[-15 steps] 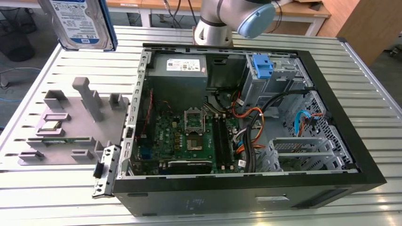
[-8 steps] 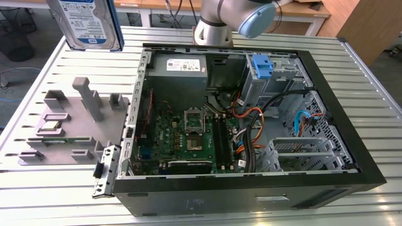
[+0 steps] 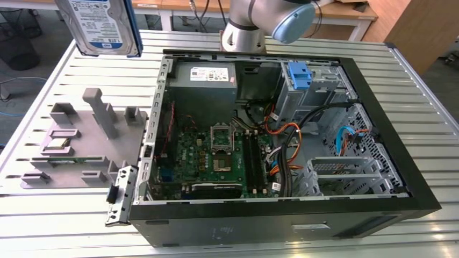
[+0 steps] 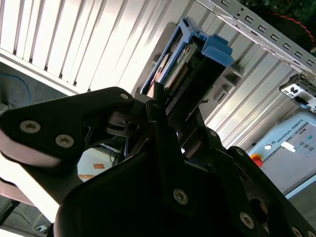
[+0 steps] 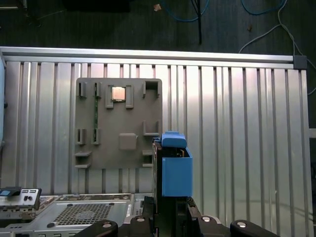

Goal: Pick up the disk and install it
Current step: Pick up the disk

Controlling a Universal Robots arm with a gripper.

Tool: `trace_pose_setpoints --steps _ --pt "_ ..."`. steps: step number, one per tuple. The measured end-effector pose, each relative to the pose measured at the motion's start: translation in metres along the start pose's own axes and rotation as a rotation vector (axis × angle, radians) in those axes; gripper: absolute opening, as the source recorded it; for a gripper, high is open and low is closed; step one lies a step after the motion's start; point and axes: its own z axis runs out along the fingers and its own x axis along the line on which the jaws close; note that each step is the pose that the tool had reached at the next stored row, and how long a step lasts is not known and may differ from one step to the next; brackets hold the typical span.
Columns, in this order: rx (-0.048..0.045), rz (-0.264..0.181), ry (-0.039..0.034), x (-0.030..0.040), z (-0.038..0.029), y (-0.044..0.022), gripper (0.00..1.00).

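jaws clamped on the disk [image 3: 99, 24], open computer case [image 3: 393, 137] holding power supply [image 3: 203, 75], motherboard [image 3: 215, 156], blue bracket [image 3: 300, 75]

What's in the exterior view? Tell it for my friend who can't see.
The disk hangs in the air at the exterior view's upper left, above a slatted metal table. An open computer case lies on the table, a grey parts holder beside it on the exterior view's left.

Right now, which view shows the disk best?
The exterior view: the disk faces the camera, its label and blue rail plain, though cropped at the top. The second wrist view shows it edge-on in the gripper. The first wrist view shows mostly its blue rail.
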Motion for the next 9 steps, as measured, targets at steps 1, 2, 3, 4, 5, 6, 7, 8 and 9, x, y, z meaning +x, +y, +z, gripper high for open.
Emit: trace_pose_setpoints --steps 1,2,3,4,5,6,7,8,9 --pt "0.0001 0.000 -0.0001 0.0000 0.0000 0.0000 0.35" --pt "0.0002 0.000 -0.0002 0.0000 0.0001 0.0000 0.35" --pt "0.0001 0.000 -0.0001 0.0000 0.0000 -0.0003 0.35" --pt "0.0000 0.000 0.0000 0.0000 -0.0002 -0.0011 0.35" --pt "0.0000 0.000 0.0000 0.0000 -0.0002 -0.0022 0.35" --pt "0.0000 0.000 -0.0001 -0.0001 -0.0002 -0.0037 0.35" --pt "0.0000 0.000 0.0000 -0.0001 -0.0003 -0.0052 0.35" --pt "0.0001 0.000 0.0000 -0.0001 -0.0004 -0.0069 0.35" --pt "0.0001 0.000 -0.0001 -0.0001 -0.0004 -0.0086 0.35"
